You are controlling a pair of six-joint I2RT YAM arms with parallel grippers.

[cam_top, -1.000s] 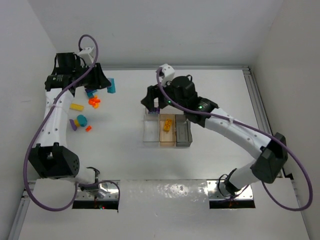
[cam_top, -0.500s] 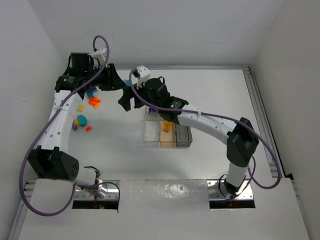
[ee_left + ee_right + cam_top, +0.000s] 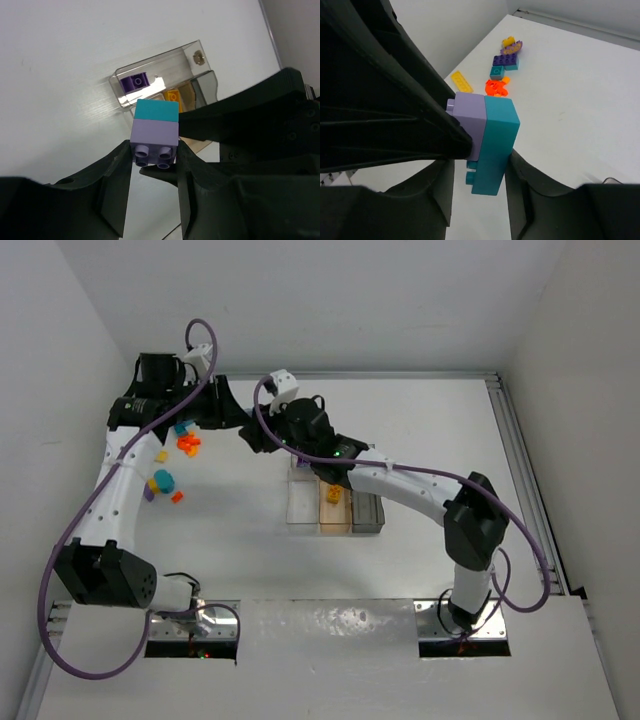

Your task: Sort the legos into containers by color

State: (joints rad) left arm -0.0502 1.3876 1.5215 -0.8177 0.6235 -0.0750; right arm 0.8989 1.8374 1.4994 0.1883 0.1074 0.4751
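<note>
Loose bricks (image 3: pixel 188 445) wait on the table (image 3: pixel 430 430) at far left. My left claw (image 3: pixel 152 150) is pinched onto a lavender brick (image 3: pixel 154 134), held in the air with a teal brick (image 3: pixel 496 140) stuck to it. My right claw (image 3: pixel 480 169) has just swung over from the tray (image 3: pixel 303 512) and closed from wide onto the teal half, so I judge we're set to pull the colours apart.

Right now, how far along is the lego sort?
Done: a purple brick sits in the clear plastic tray's narrow bin, a yellow-orange brick in its middle bin. In hand: the left gripper clamps a stacked lilac-and-teal pair; the right gripper flanks the teal half. Left: splitting that pair, binning both, then the loose coloured bricks on the white table.
</note>
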